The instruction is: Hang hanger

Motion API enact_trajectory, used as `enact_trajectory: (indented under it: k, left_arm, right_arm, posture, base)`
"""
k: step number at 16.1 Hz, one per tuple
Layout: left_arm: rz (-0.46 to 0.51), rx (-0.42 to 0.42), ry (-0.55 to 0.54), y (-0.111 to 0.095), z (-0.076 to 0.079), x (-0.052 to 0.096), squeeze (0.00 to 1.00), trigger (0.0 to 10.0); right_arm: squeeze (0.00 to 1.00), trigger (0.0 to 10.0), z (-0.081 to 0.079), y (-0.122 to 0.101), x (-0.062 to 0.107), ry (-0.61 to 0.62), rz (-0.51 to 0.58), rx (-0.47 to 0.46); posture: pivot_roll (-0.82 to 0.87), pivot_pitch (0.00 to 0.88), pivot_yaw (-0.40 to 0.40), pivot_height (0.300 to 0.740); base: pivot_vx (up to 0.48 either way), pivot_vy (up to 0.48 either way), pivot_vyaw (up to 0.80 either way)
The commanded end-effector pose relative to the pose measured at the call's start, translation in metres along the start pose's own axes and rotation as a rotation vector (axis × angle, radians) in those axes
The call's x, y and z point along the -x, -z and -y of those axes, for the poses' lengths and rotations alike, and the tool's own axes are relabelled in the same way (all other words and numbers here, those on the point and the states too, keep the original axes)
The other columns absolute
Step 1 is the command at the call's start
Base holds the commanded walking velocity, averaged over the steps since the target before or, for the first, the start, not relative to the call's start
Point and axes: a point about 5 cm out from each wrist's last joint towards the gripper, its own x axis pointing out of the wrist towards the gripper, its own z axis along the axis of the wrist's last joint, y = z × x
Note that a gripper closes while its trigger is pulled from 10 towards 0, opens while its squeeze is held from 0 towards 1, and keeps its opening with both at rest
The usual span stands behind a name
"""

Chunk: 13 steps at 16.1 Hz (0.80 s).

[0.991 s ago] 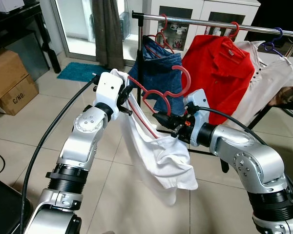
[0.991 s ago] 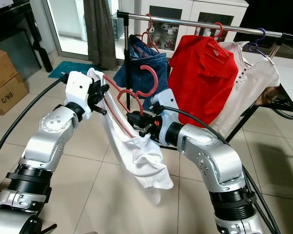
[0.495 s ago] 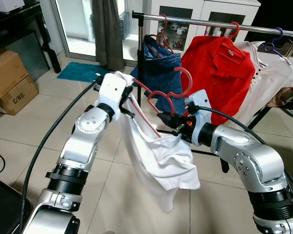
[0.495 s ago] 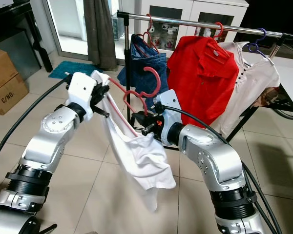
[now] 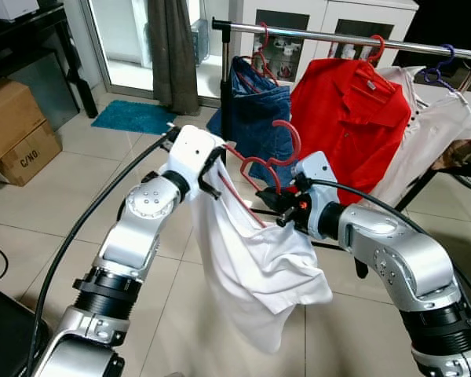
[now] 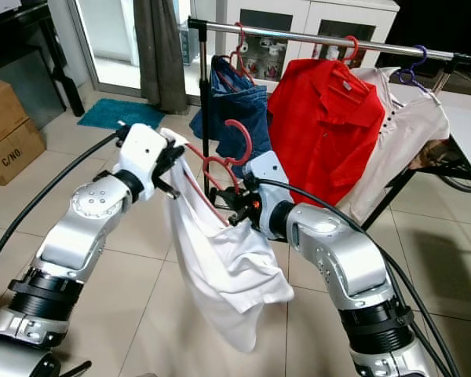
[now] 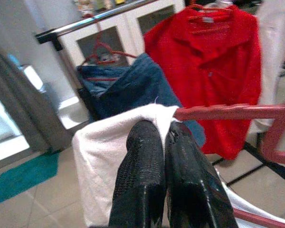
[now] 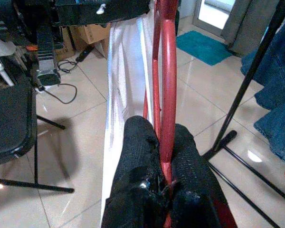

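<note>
the raised right arm's jaws clamp the red hanger (image 5: 255, 169) carrying a white shirt (image 5: 259, 267), and the raised left arm's jaws clamp the shirt.

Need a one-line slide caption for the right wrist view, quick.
Right tool clamped on the red hanger, white shirt draped beside it over the tiled floor.

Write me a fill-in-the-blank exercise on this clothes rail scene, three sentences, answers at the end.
1. The right gripper is shut on the ____ hanger.
2. The left gripper pinches the ____ garment draped on that hanger.
3. On the rail, the red shirt hangs between the white blouse and the blue ____ garment.

Missing words: red; white; denim
</note>
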Motion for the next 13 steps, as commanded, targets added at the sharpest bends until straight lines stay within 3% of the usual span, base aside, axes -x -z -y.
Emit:
enact_trajectory:
  k: [1,4,5,6,7,11,13]
  left_arm:
    - [0.011,-0.024,0.028,-0.005,0.004,0.000,0.00,0.0]
    - [-0.058,-0.021,-0.056,0.006,-0.006,0.005,0.00,0.0]
    - [-0.075,-0.005,-0.073,0.009,-0.011,0.007,0.00,10.0]
    - [-0.075,0.017,-0.066,0.009,-0.011,0.008,0.00,10.0]
    - [-0.060,0.031,-0.045,0.008,-0.012,0.011,1.00,10.0]
    - [-0.017,0.069,0.116,0.004,-0.022,0.025,1.00,10.0]
    - [0.029,0.071,0.176,-0.009,-0.043,0.034,1.00,10.0]
  right_arm:
    - [0.00,10.0,0.000,-0.002,0.000,-0.006,-0.005,0.021]
    - [0.00,10.0,0.000,-0.003,-0.002,-0.005,-0.003,0.024]
    - [0.00,10.0,0.001,-0.005,-0.002,-0.005,0.001,0.016]
    - [0.00,10.0,0.001,-0.005,-0.002,-0.006,0.004,0.012]
    - [0.00,10.0,0.002,-0.005,-0.002,-0.006,0.007,0.008]
    - [0.00,10.0,0.005,-0.004,-0.002,0.004,-0.001,0.027]
    - [0.00,10.0,0.006,-0.004,-0.001,-0.003,-0.013,0.064]
  posture:
    - [-0.17,0.000,-0.026,0.740]
    - [-0.17,0.000,-0.039,0.740]
    - [-0.16,0.000,-0.042,0.740]
    - [-0.16,0.000,-0.042,0.740]
    - [-0.16,0.000,-0.041,0.740]
    - [-0.16,0.000,-0.039,0.740]
    - [-0.15,0.000,-0.032,0.740]
  base:
    - [0.000,0.000,0.00]
    - [0.000,0.000,0.00]
    - [0.000,0.000,0.00]
    - [0.000,0.000,0.00]
    - [0.000,0.000,0.00]
    - [0.000,0.000,0.00]
    - [0.000,0.000,0.00]
